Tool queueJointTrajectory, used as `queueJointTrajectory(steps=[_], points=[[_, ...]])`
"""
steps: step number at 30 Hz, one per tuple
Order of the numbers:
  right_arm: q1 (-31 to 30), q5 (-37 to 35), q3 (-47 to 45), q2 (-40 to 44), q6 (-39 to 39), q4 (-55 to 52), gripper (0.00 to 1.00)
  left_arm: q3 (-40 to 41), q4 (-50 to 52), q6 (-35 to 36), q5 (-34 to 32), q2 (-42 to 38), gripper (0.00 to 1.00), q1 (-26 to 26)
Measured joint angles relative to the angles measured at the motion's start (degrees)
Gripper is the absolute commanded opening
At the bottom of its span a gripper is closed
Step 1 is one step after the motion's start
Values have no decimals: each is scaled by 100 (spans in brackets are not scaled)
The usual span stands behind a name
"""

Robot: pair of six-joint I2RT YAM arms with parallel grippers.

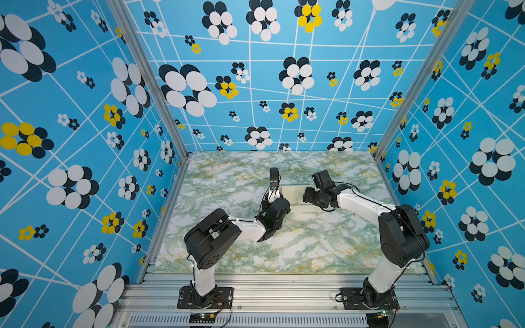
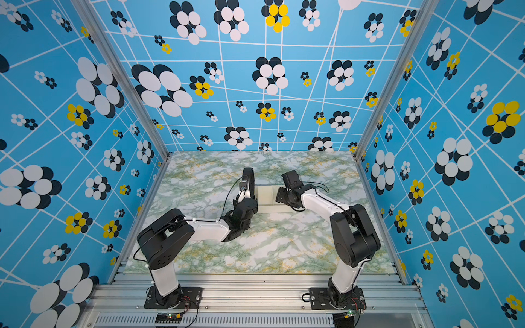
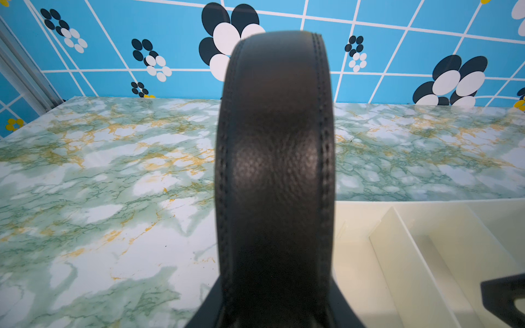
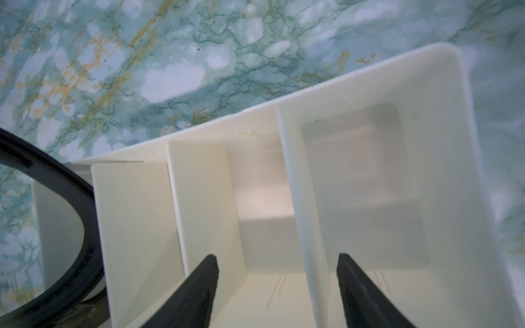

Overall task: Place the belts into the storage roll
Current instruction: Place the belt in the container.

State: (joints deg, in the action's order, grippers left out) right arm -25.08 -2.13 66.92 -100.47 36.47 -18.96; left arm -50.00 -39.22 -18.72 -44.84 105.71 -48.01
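A black leather belt (image 3: 274,159), curled into an upright loop, is clamped at its lower end in the left gripper (image 1: 274,184). It hangs over the green marbled table (image 3: 113,170), at the left end of the storage roll (image 4: 369,82), a white tray with low walls. Whether the bottom of the loop is already inside the end wall cannot be told. The buckle is not visible.

The likely trouble starts here. The loop looks springy, so once let go it may uncurl and flop over the low wall onto the table. If it comes down straddling the end wall or a divider, it may tip out or push the light tray aside.

Three dividers split the tray into four compartments. The three to the right look empty. The leftmost is partly hidden behind the loop, and what shows of its floor is bare.

Over the right part of the tray, the right gripper (image 4: 277,257) has its jaws apart and holds nothing, with one finger on each side of the rightmost divider. A downward move could strike that divider or shift the tray. The two arms are near each other, so a sideways move risks contact.
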Motion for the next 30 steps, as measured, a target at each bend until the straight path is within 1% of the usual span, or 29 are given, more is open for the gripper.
queueJointTrajectory(steps=[3, 9, 16, 22, 23, 25, 28, 30], points=[[26, 42, 7, -11, 22, 17, 70, -55, 79, -83, -15, 28, 0, 2], [76, 118, 46, -55, 42, 37, 70, -437, 348, -275, -20, 275, 0, 48], [114, 162, 59, -76, 44, 35, 71, -118, -63, -273, 133, 175, 0, 81], [122, 166, 76, -107, 63, 44, 71, -157, -79, -269, 282, 240, 0, 109], [122, 166, 87, -109, 63, 37, 71, -219, -17, -269, 297, 282, 2, 114], [122, 166, 101, -120, 63, 35, 71, -352, 144, -273, 330, 365, 16, 116], [122, 179, 109, -129, 63, 31, 71, -566, 538, -280, 422, 468, 19, 138], [125, 188, 118, -133, 63, 28, 71, -739, 822, -315, 522, 492, 27, 186]])
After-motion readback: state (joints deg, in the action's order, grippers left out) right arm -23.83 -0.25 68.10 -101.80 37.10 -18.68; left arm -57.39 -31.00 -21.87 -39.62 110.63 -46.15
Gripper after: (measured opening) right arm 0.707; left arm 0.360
